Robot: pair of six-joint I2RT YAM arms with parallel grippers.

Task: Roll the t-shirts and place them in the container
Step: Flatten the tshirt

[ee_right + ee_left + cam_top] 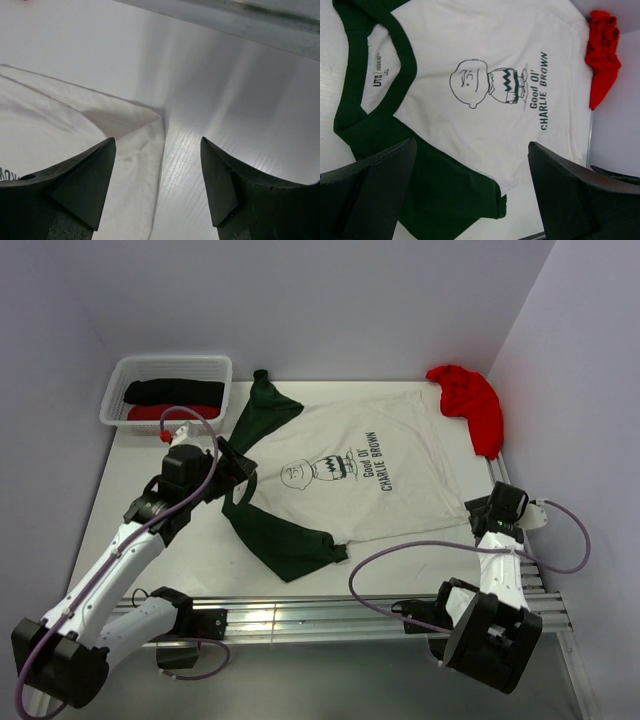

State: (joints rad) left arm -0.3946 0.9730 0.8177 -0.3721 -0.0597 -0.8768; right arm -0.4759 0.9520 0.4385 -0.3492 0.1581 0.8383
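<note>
The white t-shirt [360, 470] with dark green sleeves and a Charlie Brown print lies spread flat on the table, collar to the left. My left gripper [232, 468] hovers over the collar and near sleeve [445, 190], wide open [471, 144] and holding nothing. At the shirt's hem corner [145, 135], by the right edge, my right gripper [488, 508] is open [157, 140], with the hem edge lying below the gap between its fingers. A crumpled red t-shirt [470, 400] sits at the far right corner [601, 55].
A white lattice basket [118, 390] at the far left holds a black bundle [172, 390] and a red one [175, 412]. An aluminium rail [330, 615] runs along the near table edge. Walls close off the left, back and right.
</note>
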